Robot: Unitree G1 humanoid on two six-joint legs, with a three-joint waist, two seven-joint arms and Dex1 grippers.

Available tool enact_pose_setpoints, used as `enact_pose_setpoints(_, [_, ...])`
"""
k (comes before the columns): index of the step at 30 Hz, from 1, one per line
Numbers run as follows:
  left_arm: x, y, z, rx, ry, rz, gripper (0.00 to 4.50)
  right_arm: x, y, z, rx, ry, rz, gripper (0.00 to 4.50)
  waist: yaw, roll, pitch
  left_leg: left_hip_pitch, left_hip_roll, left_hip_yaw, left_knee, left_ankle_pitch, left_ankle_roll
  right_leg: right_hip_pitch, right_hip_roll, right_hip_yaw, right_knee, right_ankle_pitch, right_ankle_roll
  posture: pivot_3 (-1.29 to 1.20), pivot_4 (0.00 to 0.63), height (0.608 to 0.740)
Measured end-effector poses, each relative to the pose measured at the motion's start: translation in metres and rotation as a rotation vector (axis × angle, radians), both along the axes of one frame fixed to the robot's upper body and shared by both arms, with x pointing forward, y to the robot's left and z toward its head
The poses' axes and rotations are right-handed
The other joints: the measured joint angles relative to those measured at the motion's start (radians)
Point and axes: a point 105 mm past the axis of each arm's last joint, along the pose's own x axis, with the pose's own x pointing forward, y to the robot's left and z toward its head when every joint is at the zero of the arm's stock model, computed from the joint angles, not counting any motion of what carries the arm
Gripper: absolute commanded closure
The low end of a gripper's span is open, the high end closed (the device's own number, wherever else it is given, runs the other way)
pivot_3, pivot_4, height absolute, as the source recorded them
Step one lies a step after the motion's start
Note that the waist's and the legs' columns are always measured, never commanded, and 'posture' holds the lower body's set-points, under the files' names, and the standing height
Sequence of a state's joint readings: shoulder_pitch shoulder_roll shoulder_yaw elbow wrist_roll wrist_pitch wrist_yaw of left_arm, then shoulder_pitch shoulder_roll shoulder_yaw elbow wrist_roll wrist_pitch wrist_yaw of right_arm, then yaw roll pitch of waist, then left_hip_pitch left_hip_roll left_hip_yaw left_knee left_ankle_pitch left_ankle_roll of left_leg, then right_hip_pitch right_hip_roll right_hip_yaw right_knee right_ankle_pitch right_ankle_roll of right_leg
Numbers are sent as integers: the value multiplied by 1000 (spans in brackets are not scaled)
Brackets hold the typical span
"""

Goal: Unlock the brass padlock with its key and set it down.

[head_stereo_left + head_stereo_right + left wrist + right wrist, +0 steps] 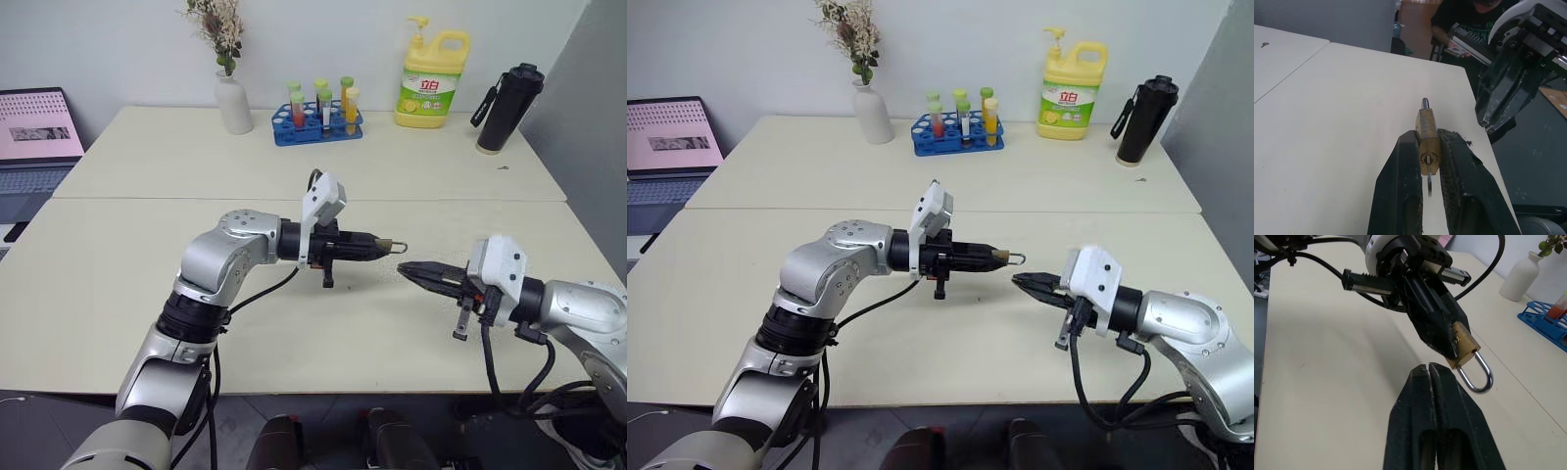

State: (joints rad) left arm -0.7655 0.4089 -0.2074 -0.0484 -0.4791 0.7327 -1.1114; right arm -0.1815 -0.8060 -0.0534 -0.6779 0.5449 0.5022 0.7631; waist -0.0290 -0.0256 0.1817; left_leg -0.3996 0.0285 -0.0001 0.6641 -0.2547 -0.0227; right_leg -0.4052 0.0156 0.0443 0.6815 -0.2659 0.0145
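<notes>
The left gripper point(384, 246) squeezes the brass padlock point(388, 246) above the table point(118, 255), its long side level, loop pointing right. The key point(1429, 182) sticks in its bottom. The right gripper point(404, 269) is pinched closed, holding nothing. Far back, a blue rack point(315, 127) holds colored tubes point(298, 108).

Pale cream tables point(294, 166) pushed together, plain white wall point(118, 39) behind, grey partition point(593, 108) at right
</notes>
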Motion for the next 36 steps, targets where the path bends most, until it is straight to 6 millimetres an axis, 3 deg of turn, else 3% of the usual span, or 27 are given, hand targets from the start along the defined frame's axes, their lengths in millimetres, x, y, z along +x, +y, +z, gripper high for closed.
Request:
enact_pose_setpoints(18, [-20, 7, -6, 43, -44, -75, 4335, 15, -7, -8, 13, 51, 23, 4500, 0, 0, 0, 0, 0, 0, 0, 0, 0, 0, 0, 0, 0, 0, 0, 0, 150, 740])
enact_pose_setpoints(36, [-32, 5, 0, 27, -54, -138, 4335, 18, 0, -21, -47, 94, 124, 4500, 0, 0, 0, 0, 0, 0, 0, 0, 0, 0, 0, 0, 0, 0, 0, 0, 150, 740])
